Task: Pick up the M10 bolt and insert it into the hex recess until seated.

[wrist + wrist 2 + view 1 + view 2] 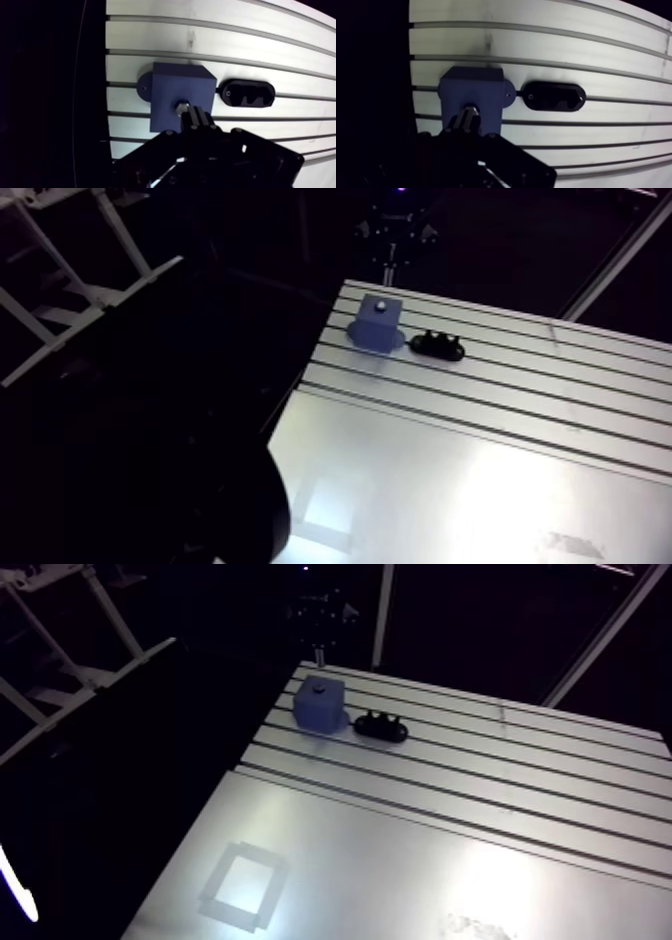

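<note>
The gripper [189, 114], fingers [196, 118] drawn together around nothing, hung just above the bolt [180, 106], which sat right under its tips in the top of the blue block [165, 97] on the table [250, 50], though whether it was fully seated there could not be told.

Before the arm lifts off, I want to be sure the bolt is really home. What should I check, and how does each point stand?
1. Small silvery bolt in the top of the blue square block: ok, its head shows there.
2. Bolt fully seated: cannot tell, depth is hidden.
3. Hand lined up at the bolt head: ok.
4. Hand's hold on the bolt: cannot tell.
5. Black oval fixture beside the block, apart from it: ok.
6. Block flat on the slotted aluminium table: ok.
</note>
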Motion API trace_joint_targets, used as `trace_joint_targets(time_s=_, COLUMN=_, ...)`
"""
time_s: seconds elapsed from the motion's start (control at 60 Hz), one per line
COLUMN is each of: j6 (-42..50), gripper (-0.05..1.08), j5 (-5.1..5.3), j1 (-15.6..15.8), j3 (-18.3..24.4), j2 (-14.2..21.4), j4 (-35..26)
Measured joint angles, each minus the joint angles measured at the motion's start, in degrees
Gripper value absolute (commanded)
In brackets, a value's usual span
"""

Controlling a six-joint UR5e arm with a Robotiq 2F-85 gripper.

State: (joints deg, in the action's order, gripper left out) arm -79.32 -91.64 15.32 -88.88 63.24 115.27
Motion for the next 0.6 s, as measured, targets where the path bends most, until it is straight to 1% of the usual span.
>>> trace_joint_targets(time_s=0.267, j6=0.01, gripper=1.08, j5=0.02, j1=-0.05, j3=0.24, j2=-1.18, j4=-0.04)
trace_joint_targets(time_s=0.6, j6=0.01, gripper=1.08, j5=-0.02, j1=0.02, j3=0.56, j2=-1.48, j4=-1.07)
